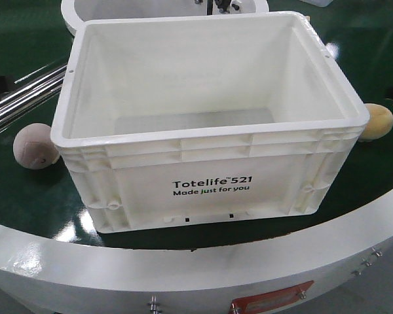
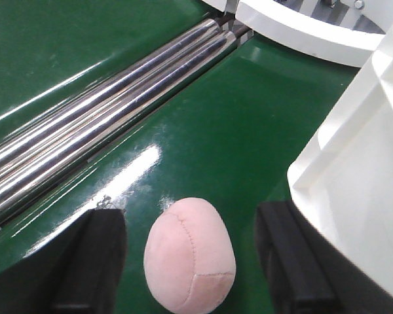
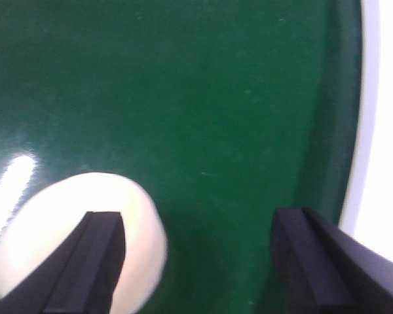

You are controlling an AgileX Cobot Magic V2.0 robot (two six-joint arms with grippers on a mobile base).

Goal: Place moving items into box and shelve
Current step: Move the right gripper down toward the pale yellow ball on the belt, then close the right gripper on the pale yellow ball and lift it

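The white box (image 1: 209,176) printed "Totelife 521" stands empty on the green surface. The pinkish-brown seamed ball (image 1: 34,148) lies at its left side, the pale yellow-tan ball (image 1: 376,122) at its right side. In the left wrist view the pink ball (image 2: 190,256) lies between the wide-apart fingers of my left gripper (image 2: 193,252), which is open and not touching it; the box wall (image 2: 360,163) is just right of it. My right gripper (image 3: 200,255) is open over the green surface, with the pale ball (image 3: 65,242) blurred under its left finger (image 3: 95,261).
Shiny metal rollers (image 2: 98,124) run diagonally left of the pink ball. A white curved rim (image 1: 203,268) bounds the green surface at the front, and another white rim (image 3: 380,131) lies right of the right gripper. A white curved rim also lies behind the box.
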